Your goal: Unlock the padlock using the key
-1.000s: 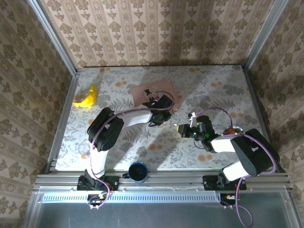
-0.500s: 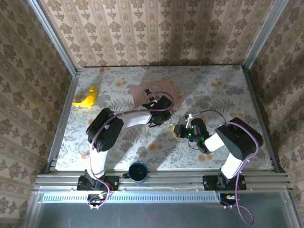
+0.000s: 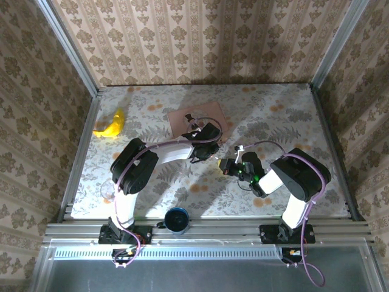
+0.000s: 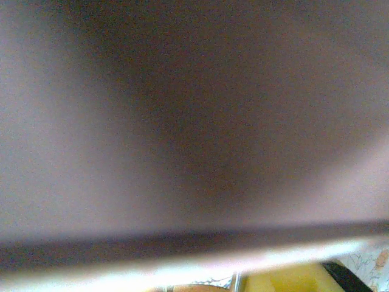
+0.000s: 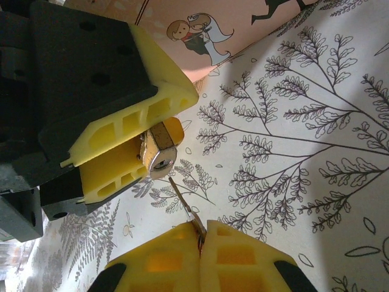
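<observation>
The left tool (image 3: pixel 210 148) is clamped on the tiny brass-coloured metal padlock (image 5: pixel 160 159). The padlock sits at the centre of the floral-patterned desk (image 5: pixel 304 158), just on the near side of the flat pink picture box (image 5: pixel 200 36). Its keyhole face points toward the right tool (image 5: pixel 199 236). The right tool's yellow fingers (image 5: pixel 243 255) are together, pinching the thin silver metal key (image 5: pixel 182 201). The key tip lies just beside the lower edge of the keyhole face; whether they touch cannot be determined.

Damask-papered walls (image 3: pixel 200 42) around a leaf-patterned table (image 3: pixel 279 109) with aluminium edging (image 3: pixel 206 227)
</observation>
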